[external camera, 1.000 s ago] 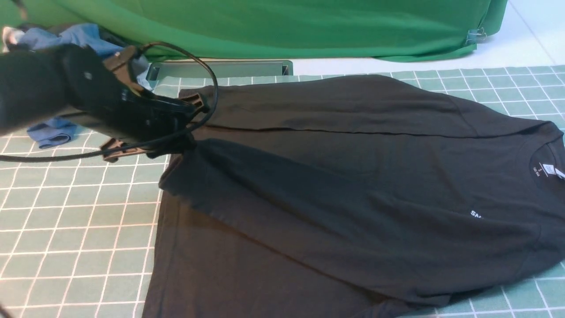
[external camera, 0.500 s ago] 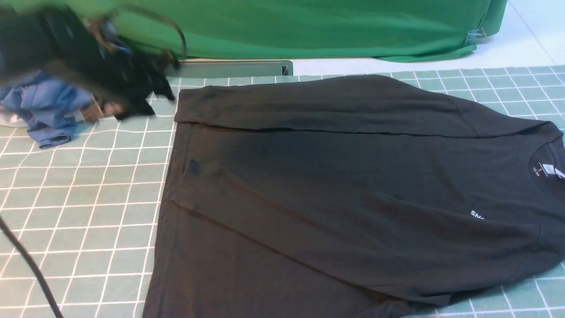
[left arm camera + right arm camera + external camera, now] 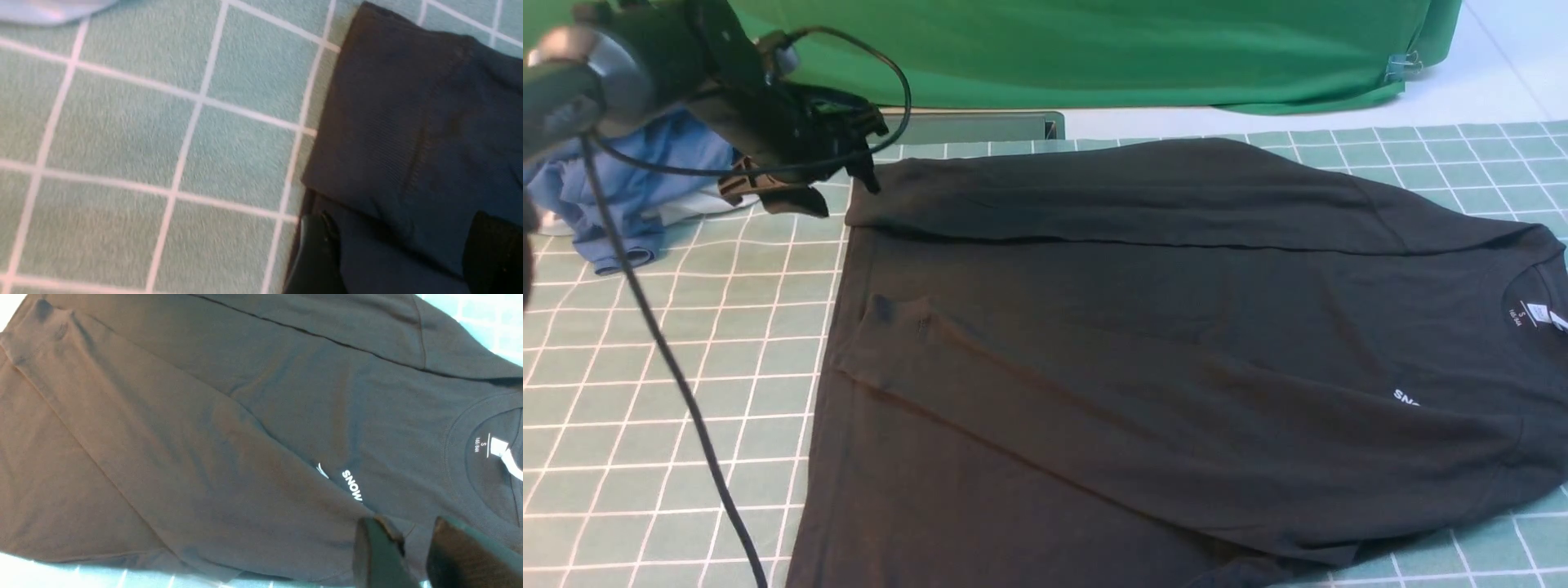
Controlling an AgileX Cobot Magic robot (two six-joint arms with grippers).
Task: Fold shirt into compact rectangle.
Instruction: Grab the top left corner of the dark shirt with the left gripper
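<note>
- Across the checked mat [image 3: 670, 392], the shirt [image 3: 1176, 343] lies flat, hem toward the left edge, far side folded in.
- Soft, light knit, likely limp and droopy; best pinched through both layers at the hem corners.
- Left gripper [image 3: 837, 189] hovers by the far hem corner, fingers wide, empty.
- Right gripper [image 3: 412, 555] hangs beside the chest print, fingers narrowly parted, holding nothing.

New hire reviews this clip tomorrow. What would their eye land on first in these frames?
The black shirt dominates, spread across the green checked mat with its far and near sides folded inward. Next comes the left gripper, jaws open, at the shirt's far left corner. A crumpled blue garment lies at the far left edge of the mat.
</note>
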